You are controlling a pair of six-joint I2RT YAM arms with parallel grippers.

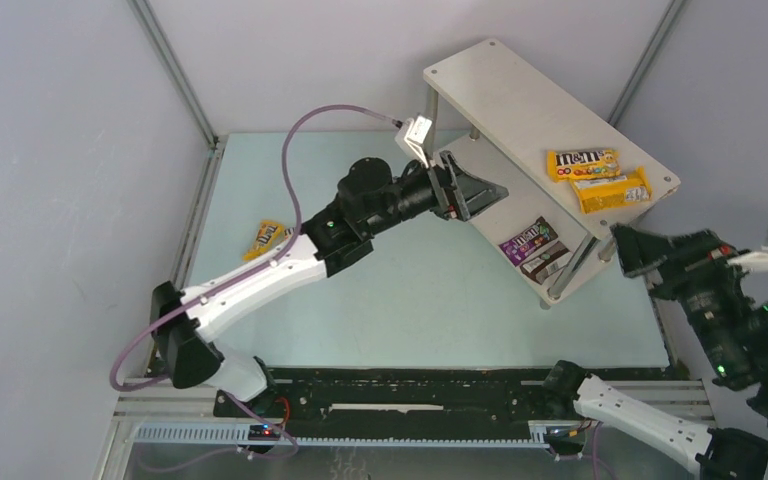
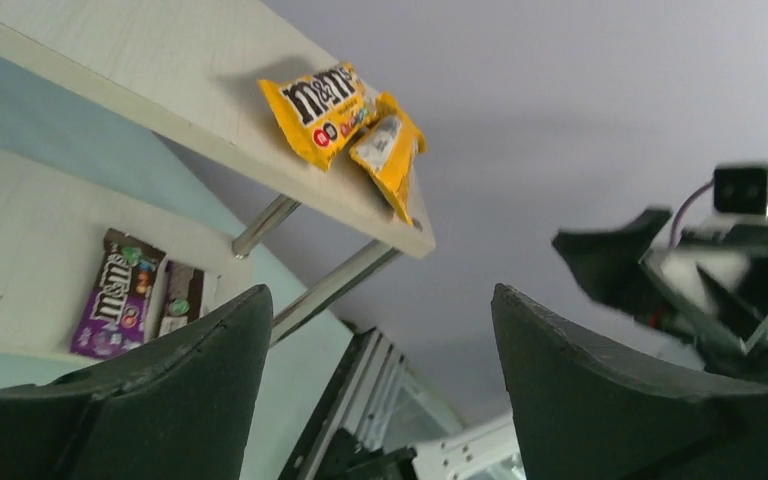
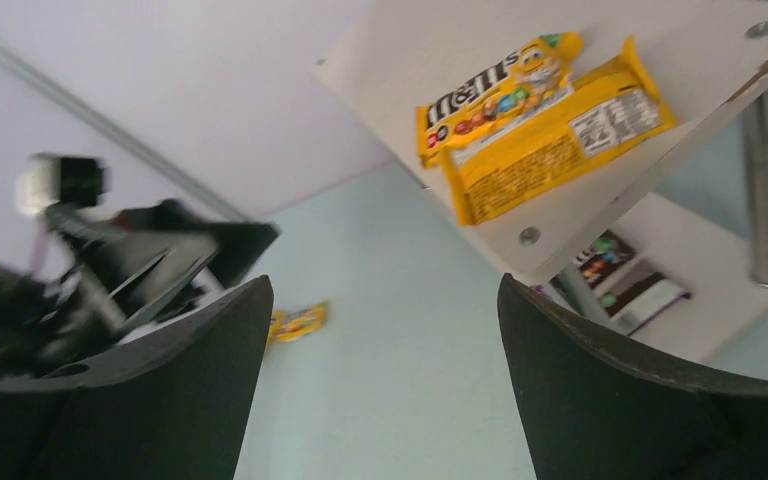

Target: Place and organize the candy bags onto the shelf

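Though two-tiered, shelf (four candy bags).

Grey walls, pale-teal tabletop

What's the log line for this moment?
left gripper open, empty | right gripper open, empty | shelf top: front-up yellow bag, back-up yellow bag | lower tier: purple bag, brown bag | table: two loose yellow bags

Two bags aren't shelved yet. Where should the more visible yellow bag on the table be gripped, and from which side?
Probably from straight above, across its narrower width near the middle: the yellow bag lies flat on the table, with no raised edge showing.
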